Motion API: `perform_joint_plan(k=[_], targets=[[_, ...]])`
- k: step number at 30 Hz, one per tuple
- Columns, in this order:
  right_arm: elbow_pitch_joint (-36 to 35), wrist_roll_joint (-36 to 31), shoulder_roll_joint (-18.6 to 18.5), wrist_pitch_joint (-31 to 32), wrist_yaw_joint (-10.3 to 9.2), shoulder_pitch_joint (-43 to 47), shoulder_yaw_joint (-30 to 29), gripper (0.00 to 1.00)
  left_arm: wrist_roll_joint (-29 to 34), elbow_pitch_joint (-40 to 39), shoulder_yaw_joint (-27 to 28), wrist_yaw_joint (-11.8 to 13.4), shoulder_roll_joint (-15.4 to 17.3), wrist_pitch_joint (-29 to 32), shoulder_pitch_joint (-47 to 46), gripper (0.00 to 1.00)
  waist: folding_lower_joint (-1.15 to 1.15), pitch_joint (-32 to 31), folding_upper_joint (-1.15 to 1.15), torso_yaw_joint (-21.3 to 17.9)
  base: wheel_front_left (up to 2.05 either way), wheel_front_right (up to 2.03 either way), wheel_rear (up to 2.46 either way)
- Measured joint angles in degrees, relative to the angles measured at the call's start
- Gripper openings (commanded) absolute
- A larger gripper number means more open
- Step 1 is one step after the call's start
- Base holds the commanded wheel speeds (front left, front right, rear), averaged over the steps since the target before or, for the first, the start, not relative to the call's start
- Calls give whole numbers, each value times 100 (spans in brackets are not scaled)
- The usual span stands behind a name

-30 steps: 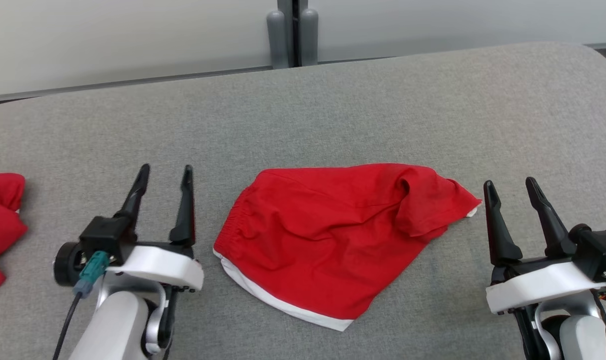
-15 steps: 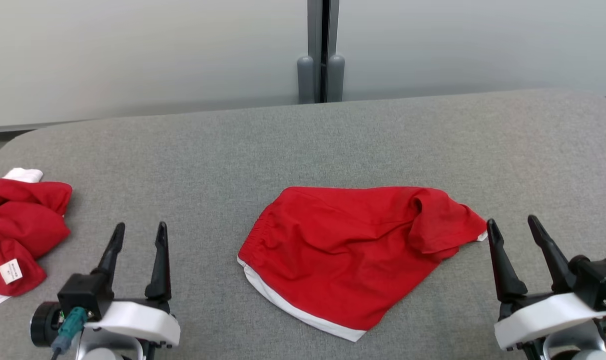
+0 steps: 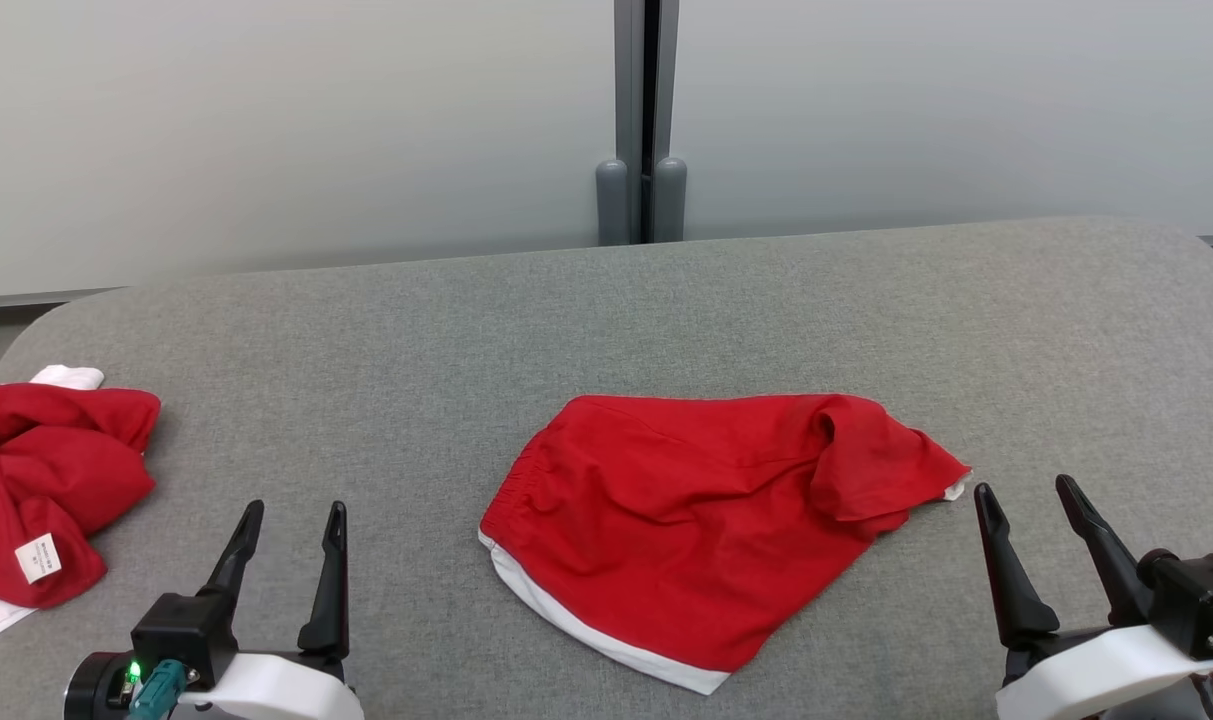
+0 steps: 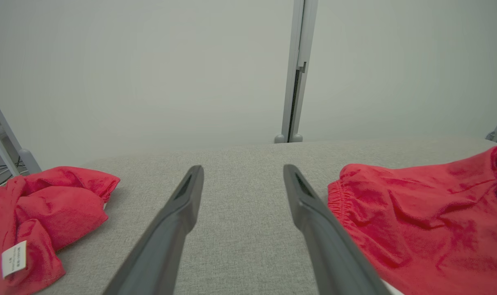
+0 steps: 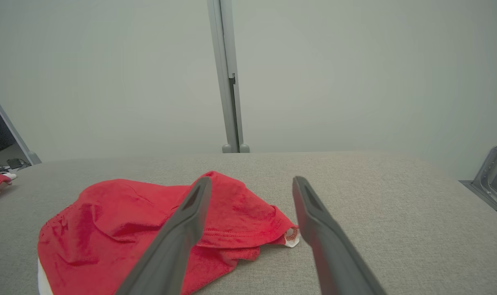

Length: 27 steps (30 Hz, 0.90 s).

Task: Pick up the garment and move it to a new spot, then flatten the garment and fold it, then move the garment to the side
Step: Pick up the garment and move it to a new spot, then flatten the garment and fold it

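A red garment (image 3: 706, 520) with a white hem lies near the middle of a grey table (image 3: 606, 300), between your two grippers and touching neither. Its elastic waistband faces your left. On your right side, one leg is bunched and lapped over the rest, with a small white corner poking out.

Your left gripper (image 3: 297, 506) sits low at your left with its fingers spread apart and nothing between them. Your right gripper (image 3: 1022, 486) sits low at your right, also spread and empty, just beside the bunched leg.

A second red heap (image 3: 56, 480) lies at the table's far left edge, well apart.

Nothing is held, so no grasp has begun. The garment looks neither flat nor folded. Next, you likely need to bring the right fingers onto that lapped leg and the left fingers to the waistband, then close on a single layer.
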Motion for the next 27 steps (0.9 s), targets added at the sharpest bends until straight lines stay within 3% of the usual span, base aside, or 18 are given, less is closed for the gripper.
perform_joint_plan(k=[27], targets=[[-67,2,51,51,0,-10,20,100,-18,-37,-97,38,33,-11,-57,100,0,184,0,28,0,0,0]])
